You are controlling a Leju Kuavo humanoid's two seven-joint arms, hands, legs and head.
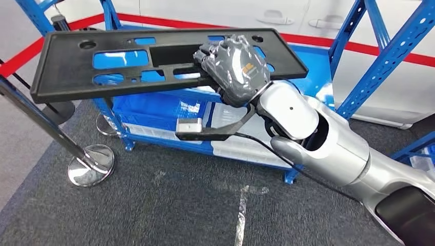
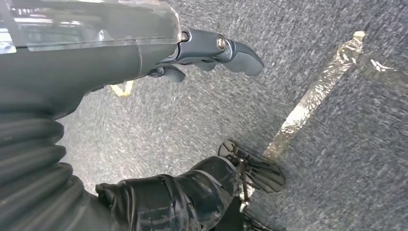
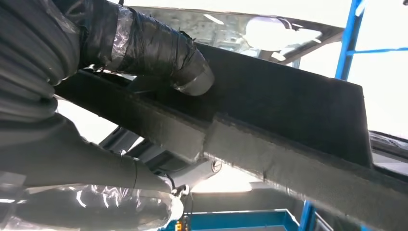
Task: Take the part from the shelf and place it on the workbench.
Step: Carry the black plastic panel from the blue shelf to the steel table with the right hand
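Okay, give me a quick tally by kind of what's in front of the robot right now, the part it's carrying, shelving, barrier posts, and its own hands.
Black part, held by the right hand: 1
Blue shelf units: 2
Chrome post bases: 2
Robot hands: 2, right hand and left hand
Total: 7

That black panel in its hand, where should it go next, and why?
Probably carry it clear of the blue shelf and turn toward the workbench: the right hand already holds the black panel lifted above the shelf, while the left hand hangs empty over the carpet.
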